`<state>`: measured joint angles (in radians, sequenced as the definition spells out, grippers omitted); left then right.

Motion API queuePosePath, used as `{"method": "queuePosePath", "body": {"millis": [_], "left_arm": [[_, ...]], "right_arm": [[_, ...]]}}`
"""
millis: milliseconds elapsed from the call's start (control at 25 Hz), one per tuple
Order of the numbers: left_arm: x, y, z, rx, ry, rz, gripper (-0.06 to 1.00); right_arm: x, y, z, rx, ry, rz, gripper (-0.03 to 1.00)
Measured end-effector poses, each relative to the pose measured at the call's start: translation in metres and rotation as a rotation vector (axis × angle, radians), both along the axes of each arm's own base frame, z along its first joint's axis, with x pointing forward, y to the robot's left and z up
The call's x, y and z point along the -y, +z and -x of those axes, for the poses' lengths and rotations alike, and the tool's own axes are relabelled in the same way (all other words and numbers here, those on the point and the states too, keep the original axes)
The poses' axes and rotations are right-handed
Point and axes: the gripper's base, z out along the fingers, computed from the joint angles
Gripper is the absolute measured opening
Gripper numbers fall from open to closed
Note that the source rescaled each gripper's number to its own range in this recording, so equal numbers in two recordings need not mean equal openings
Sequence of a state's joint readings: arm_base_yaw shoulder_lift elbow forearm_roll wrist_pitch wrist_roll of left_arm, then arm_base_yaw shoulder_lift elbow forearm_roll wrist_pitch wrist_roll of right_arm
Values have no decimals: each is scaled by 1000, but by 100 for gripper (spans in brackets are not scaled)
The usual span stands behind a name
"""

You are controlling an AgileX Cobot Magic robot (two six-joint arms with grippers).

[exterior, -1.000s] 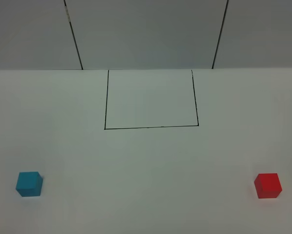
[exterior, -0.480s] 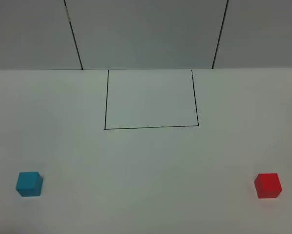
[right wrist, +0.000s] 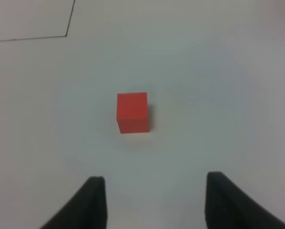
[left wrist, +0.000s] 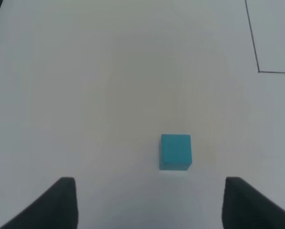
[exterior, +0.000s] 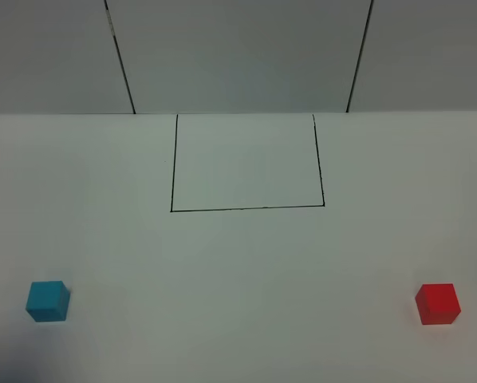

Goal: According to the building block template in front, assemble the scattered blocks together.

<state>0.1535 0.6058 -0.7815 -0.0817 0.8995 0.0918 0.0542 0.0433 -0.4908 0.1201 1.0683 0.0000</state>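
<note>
The cyan-blue cube [exterior: 48, 301] sits on the white table [exterior: 238, 271] at the near left and the red cube [exterior: 438, 303] at the near right, well apart, both short of the black-outlined rectangle [exterior: 246, 209]. The left gripper [left wrist: 148, 180] hangs wide open over its cube. The right gripper [right wrist: 154, 176] is parted more narrowly and holds nothing. Both cubes look light, rigid and matte, so a pinch across opposite flat faces should hold.

Left hand [left wrist: 149, 180] wide open; right hand [right wrist: 155, 176] less wide, fingers apart.
</note>
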Motion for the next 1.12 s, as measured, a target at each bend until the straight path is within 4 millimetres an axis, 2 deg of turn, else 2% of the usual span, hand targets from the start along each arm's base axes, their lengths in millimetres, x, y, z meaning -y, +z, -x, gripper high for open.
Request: {"method": "queuePosePath", "body": {"millis": [240, 400, 520, 640, 880, 1120], "left_arm": [[-4, 18, -25, -44, -13, -8, 62], [-6, 22, -42, -94, -18, -4, 55], [-8, 19, -54, -179, -23, 9, 50], [-10, 15, -70, -268, -28, 24, 49], [-12, 12, -93, -343, -38, 58, 48], [-11, -7, -115, -468, -55, 132, 48]], "right_arm": [[0, 0, 0, 0, 0, 0, 6], [0, 0, 0, 0, 0, 0, 6], [0, 0, 0, 0, 0, 0, 6], [0, 0, 0, 0, 0, 0, 6], [0, 0, 0, 0, 0, 0, 6], [0, 0, 0, 0, 0, 0, 6]]}}
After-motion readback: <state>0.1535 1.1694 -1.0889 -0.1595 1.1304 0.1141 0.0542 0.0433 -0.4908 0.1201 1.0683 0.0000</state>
